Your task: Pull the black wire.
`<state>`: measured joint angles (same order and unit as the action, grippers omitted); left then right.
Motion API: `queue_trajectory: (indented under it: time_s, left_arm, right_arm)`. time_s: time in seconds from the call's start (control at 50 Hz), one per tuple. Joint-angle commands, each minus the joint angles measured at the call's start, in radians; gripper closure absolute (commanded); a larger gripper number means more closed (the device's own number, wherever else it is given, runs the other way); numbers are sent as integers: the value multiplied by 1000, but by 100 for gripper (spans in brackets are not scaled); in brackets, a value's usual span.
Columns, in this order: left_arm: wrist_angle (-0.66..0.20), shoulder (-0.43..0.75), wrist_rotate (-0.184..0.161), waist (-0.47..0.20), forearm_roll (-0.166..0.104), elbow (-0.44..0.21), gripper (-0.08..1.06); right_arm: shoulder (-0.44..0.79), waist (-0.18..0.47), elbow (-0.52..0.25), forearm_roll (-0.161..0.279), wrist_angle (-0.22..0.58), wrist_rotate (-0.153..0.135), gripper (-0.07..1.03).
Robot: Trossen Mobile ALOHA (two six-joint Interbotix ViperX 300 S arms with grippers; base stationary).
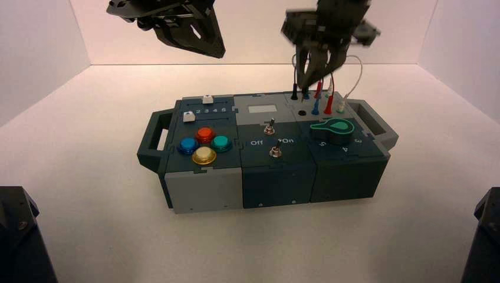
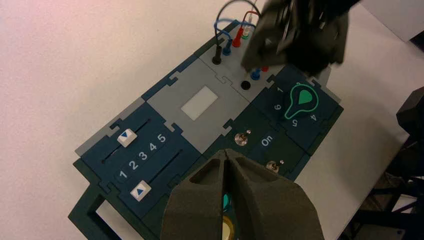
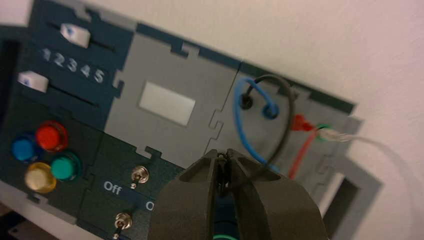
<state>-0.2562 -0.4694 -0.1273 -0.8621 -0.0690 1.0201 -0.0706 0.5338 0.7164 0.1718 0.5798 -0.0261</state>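
Note:
The black wire (image 3: 286, 115) loops from a black plug (image 3: 245, 102) that sits in its socket at the box's back right. Its other plug (image 3: 223, 167) is pinched between my right gripper's fingertips (image 3: 222, 156), lifted off the box. In the high view my right gripper (image 1: 308, 87) hangs over the wire panel, just above an empty dark socket (image 1: 302, 112). The seated black plug (image 1: 294, 93) stands behind it. The left wrist view shows the same seated plug (image 2: 217, 52) and empty socket (image 2: 245, 85). My left gripper (image 2: 227, 152) is shut and empty, held high above the box's left half (image 1: 219, 52).
Blue (image 3: 240, 125), red (image 3: 300, 150) and white (image 3: 370, 142) leads are plugged in beside the black wire. A green knob (image 1: 334, 127), two toggle switches (image 1: 270, 127), several coloured buttons (image 1: 203, 144) and two sliders (image 2: 127, 137) fill the box. Handles stick out at both ends.

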Motion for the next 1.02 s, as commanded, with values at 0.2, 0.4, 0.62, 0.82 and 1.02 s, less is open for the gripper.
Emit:
queue_trajectory:
  time_s: [0.2, 0.4, 0.62, 0.82, 1.02]
  left_arm:
    - [8, 3, -5, -3, 0, -37, 101]
    - [8, 8, -2, -3, 3, -41, 101]
    - [15, 20, -2, -2, 6, -48, 101]
    - [34, 54, 3, -3, 15, -48, 101]
    - [44, 78, 11, -3, 21, -54, 101]
  right_arm:
    - [-55, -12, -32, -31, 71, 8, 99]
    - [-54, -12, -28, -72, 86, 8, 96]
    - [-54, -14, -34, -91, 130, 8, 69]
    - [-71, -14, -41, -104, 175, 9, 58]
    - [-147, -14, -23, -104, 186, 5, 58]
